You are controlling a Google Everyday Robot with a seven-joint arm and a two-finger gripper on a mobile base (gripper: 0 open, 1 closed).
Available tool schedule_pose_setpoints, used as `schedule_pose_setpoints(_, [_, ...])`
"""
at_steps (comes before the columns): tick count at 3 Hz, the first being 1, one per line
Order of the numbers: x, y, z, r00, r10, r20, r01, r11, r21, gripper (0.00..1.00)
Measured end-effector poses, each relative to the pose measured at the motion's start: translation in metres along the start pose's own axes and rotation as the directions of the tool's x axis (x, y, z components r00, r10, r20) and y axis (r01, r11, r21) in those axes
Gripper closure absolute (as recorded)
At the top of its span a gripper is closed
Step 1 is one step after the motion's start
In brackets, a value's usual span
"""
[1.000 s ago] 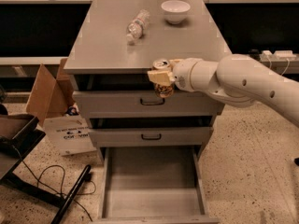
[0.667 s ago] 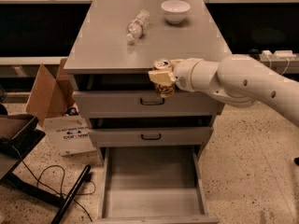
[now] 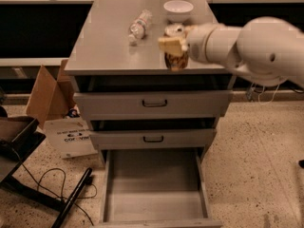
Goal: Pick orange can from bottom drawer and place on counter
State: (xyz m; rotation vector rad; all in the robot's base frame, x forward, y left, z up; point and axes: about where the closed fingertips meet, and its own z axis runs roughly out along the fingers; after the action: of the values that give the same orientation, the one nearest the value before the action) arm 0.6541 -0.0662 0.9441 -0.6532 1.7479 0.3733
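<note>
Nearest the camera, the wide shallow grey metal bottom drawer (image 3: pixel 154 186) stands pulled fully out, its plain floor in view. On the speckled floor to its left lie a black cable (image 3: pixel 71 203), a white printed carton (image 3: pixel 73 137) and an open brown cardboard box (image 3: pixel 45 96). Above the bottom drawer, the two grey drawers with dark handles (image 3: pixel 152 103) are pushed in.

The large flat matte grey top surface (image 3: pixel 104 42) of the cabinet comes next. At its front edge, right of centre, the robot's tan-fingered hand (image 3: pixel 175 49) is closed around the small orange-brown speckled can with a silver top (image 3: pixel 176 61), which is upright. Whether the can's base touches the surface cannot be told. The bulky white arm (image 3: pixel 247 46) reaches in from the right.

Further back on the surface, a clear plastic water bottle (image 3: pixel 139 26) lies on its side, with a white round bowl (image 3: pixel 178 7) near the rear edge.
</note>
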Motion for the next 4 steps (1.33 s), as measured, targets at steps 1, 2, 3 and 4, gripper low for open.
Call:
schedule_pose_setpoints(1, [-0.061, -0.032, -0.023, 0.997, 0.014, 0.074, -0.022, 0.9942, 0.105, 1.00])
schedule_pose_setpoints(2, [-0.093, -0.068, -0.017, 0.990, 0.053, 0.128, -0.073, 0.9844, 0.160, 1.00])
schedule_pose_setpoints(3, [-0.093, -0.108, 0.029, 0.981, 0.135, 0.137, -0.157, 0.9735, 0.166, 1.00])
schedule_pose_setpoints(4, [-0.073, -0.129, 0.072, 0.978, 0.180, 0.108, -0.196, 0.9678, 0.158, 1.00])
